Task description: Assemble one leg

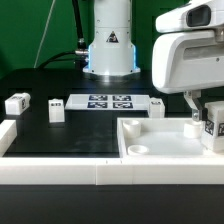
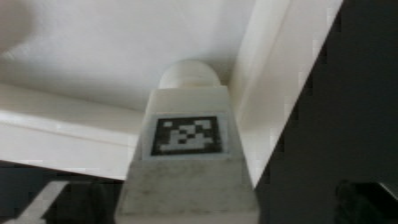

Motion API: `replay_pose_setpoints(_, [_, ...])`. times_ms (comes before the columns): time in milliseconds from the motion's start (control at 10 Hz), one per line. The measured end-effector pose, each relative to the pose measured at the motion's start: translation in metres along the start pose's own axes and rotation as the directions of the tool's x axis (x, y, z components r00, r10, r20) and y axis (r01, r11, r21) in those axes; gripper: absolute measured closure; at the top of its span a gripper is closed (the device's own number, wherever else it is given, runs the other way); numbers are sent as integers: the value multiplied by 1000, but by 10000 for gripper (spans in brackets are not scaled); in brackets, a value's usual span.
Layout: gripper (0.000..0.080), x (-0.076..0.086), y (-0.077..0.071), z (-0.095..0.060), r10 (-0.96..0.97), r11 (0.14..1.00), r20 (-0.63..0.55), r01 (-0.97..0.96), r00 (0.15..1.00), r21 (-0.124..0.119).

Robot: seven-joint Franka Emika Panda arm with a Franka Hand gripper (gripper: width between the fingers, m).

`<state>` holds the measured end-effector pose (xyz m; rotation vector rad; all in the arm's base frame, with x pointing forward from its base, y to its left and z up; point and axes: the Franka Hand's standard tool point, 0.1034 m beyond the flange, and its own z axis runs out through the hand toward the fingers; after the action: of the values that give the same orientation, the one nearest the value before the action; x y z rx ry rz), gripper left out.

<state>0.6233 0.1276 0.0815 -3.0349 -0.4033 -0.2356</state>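
Your gripper [image 1: 202,110] sits at the right edge of the exterior view, mid-height, under the white wrist housing. Its jaws are open around the leg [image 1: 213,128], which stands upright with one tag face towards the camera. The contact faces themselves are blurred.

In the wrist view the leg [image 2: 187,140] runs straight out from between the fingers [image 2: 57,205]. You see its square tag and a rounded tip, which points into an inside corner of white walls.

The tray-like piece [image 1: 150,131] fills the exterior view's lower right. The leg stands over its right-hand part. You cannot tell whether the leg's lower end touches the tray floor or the rim.

Along the bottom of the exterior view a long white rail [image 1: 90,175] bounds the work area, and it turns up into a block at the left edge.

The marker board [image 1: 108,102] lies flat at centre frame, in front of the robot base [image 1: 110,45].

Three loose legs [image 1: 17,102] lie on the black table [image 1: 90,135]. Two are to the left of the marker board and one is just off its right end. Bare table shows between the marker board, the rail and the tray's left rim.
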Motion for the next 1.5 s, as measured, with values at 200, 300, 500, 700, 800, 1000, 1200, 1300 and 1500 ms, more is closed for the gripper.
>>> replay_pose_setpoints(200, [414, 0, 0, 0, 0, 1000, 0, 0, 1000, 0])
replay_pose_setpoints(300, [496, 0, 2, 0, 2, 1000, 0, -2, 1000, -2])
replay_pose_setpoints(500, [496, 0, 3, 0, 9, 1000, 0, -9, 1000, -3])
replay_pose_setpoints(700, [497, 0, 4, 0, 25, 1000, -1, -25, 1000, -3])
replay_pose_setpoints(800, [498, -1, 6, 0, 129, 992, -19, -129, 991, 4])
replay_pose_setpoints(1000, [499, -5, 10, 0, 411, 912, -70, -410, 909, 29])
replay_pose_setpoints(1200, [498, -5, 13, 0, 594, 804, -90, -591, 799, 59])
replay_pose_setpoints(1300, [498, -6, 14, 0, 683, 731, -85, -678, 726, 81])
replay_pose_setpoints(1500, [498, -10, 13, 0, 875, 483, -50, -868, 481, 116])
